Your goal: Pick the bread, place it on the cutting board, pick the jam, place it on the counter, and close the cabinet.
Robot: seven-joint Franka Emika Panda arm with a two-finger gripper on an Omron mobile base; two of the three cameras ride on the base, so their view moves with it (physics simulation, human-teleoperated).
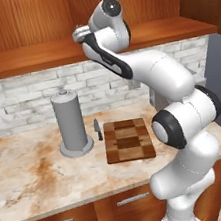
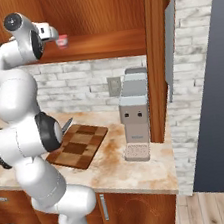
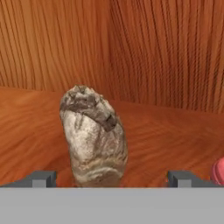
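Observation:
The bread [image 3: 94, 135], a mottled brown-grey chunk, stands upright on the wooden shelf of the open cabinet [image 1: 38, 55]. My gripper [image 3: 112, 178] is open, one fingertip [image 3: 41, 178] on each side of the bread's base without touching it. The hand [image 1: 81, 34] is raised to shelf height inside the cabinet. The red jam [image 2: 62, 40] stands on the same shelf just right of the hand, and its edge [image 3: 218, 170] shows in the hand view. The checkered cutting board [image 1: 129, 140] lies bare on the blotched beige counter [image 1: 36, 175] below.
A grey cylindrical holder [image 1: 71, 121] stands left of the board, with a small knife [image 1: 98, 128] between them. A grey appliance [image 2: 135, 121] sits on the counter at the right by a wooden panel. Drawers with metal handles [image 1: 132, 198] run below.

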